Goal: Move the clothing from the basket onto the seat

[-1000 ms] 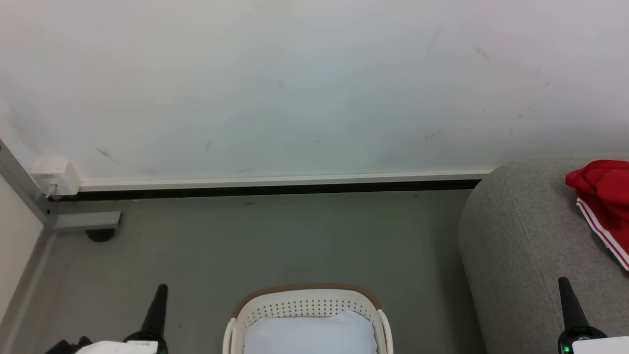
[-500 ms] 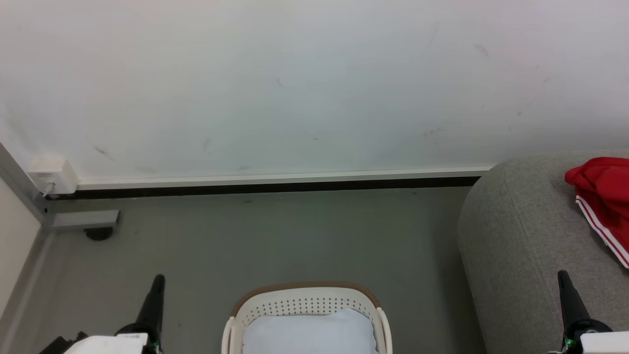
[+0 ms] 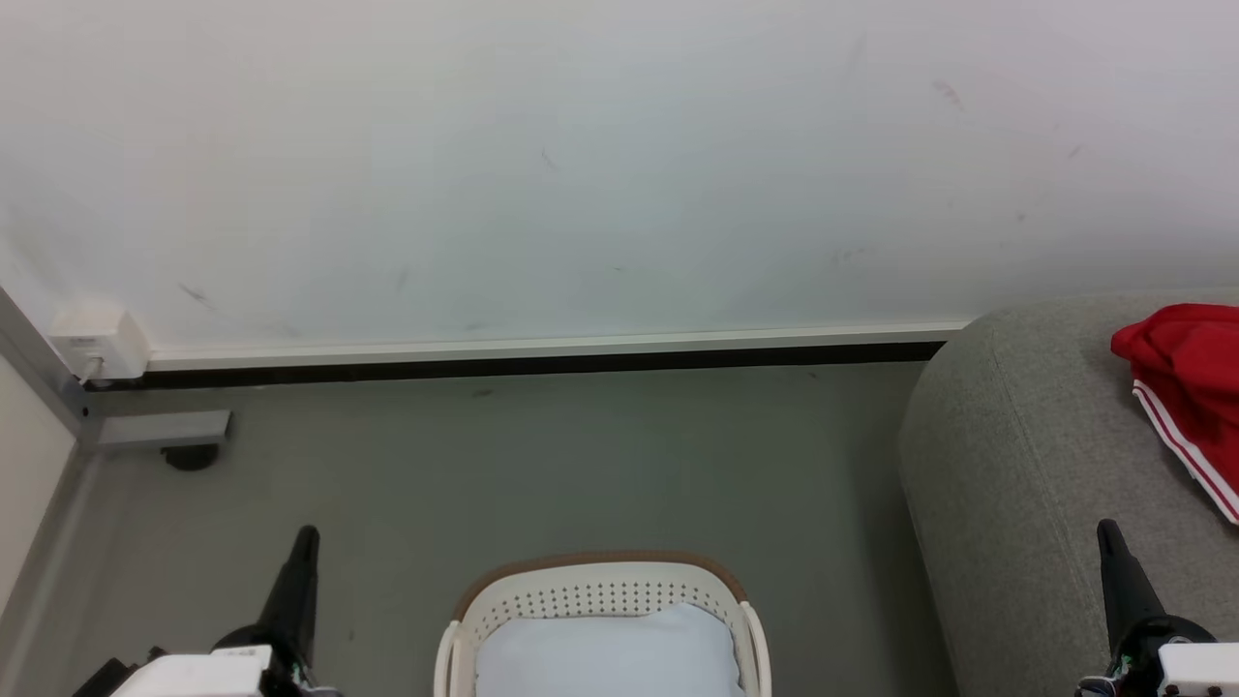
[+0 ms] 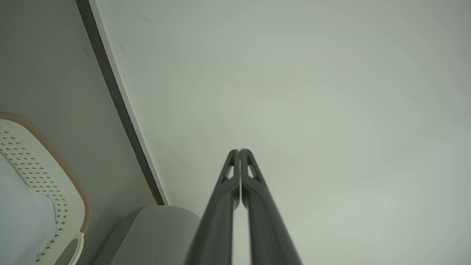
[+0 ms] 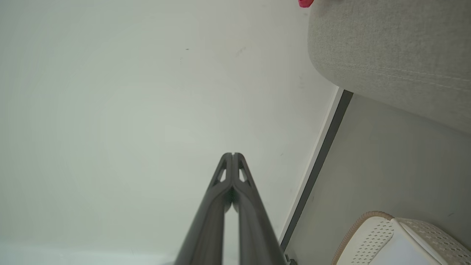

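Observation:
Red clothing [image 3: 1191, 387] with white stripes lies on the grey seat [image 3: 1007, 465] at the right edge of the head view; a red scrap of clothing [image 5: 305, 3] peeks over the seat [image 5: 390, 51] in the right wrist view. The cream basket [image 3: 600, 595] with a brown rim stands on the floor at bottom centre, holding a pale blue-white pad [image 3: 605, 653]. My left gripper [image 3: 307, 534] is shut and empty, left of the basket. My right gripper [image 3: 1106, 528] is shut and empty, over the seat's front. Both wrist views show fingertips pressed together, left gripper [image 4: 239, 151], right gripper [image 5: 232, 154].
A white wall with a dark baseboard [image 3: 542, 366] runs behind the grey floor [image 3: 542, 465]. A white wall socket box [image 3: 97, 341] and a grey metal foot [image 3: 165, 428] sit at the far left corner. Basket [image 4: 48, 176] and seat [image 4: 154, 232] also show in the left wrist view.
The whole head picture has slid slightly, so the camera moved. Both grippers show a bit higher in the view. The clothing, basket and seat keep their places.

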You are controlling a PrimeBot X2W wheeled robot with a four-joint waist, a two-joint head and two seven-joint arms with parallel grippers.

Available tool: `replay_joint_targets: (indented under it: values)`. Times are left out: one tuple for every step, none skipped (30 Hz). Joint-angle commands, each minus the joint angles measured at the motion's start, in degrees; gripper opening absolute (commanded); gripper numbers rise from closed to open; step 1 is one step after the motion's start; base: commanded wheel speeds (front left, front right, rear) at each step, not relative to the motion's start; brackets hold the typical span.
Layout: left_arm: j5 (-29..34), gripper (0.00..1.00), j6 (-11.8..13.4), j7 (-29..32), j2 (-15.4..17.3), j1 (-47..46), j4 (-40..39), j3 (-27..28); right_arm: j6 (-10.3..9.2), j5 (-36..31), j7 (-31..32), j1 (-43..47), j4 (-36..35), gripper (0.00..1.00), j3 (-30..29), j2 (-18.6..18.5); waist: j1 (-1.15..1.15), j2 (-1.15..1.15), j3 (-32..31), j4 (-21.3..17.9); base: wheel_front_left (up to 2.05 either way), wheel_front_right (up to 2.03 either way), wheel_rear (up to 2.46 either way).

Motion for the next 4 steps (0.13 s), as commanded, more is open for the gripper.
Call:
replay_joint_targets:
  values:
    - [-1.2,0.0,-0.4,0.3,0.1,-0.7,-0.3,0.3,-0.11,1.0,0.3,-0.7,-0.3,0.0,-0.2,-0.5,0.0,0.0,0.0,0.0,0.0,0.0,0.0]
    - [-1.5,0.0,-0.4,0.4,0.1,-0.7,-0.3,0.4,-0.11,1.5,0.4,-0.7,-0.3,0.0,-0.2,-0.5,0.0,0.0,0.1,0.0,0.0,0.0,0.0]
    - [-1.9,0.0,-0.5,0.5,0.1,-0.8,-0.3,0.4,-0.11,1.9,0.6,-0.8,-0.3,0.0,-0.2,-0.5,0.0,0.0,0.1,0.0,0.0,0.0,0.0]
    - [-2.3,0.0,-0.5,0.7,0.1,-0.8,-0.4,0.5,-0.11,2.4,0.7,-0.8,-0.3,0.0,-0.3,-0.5,0.0,0.0,0.1,-0.1,0.0,0.0,0.0]
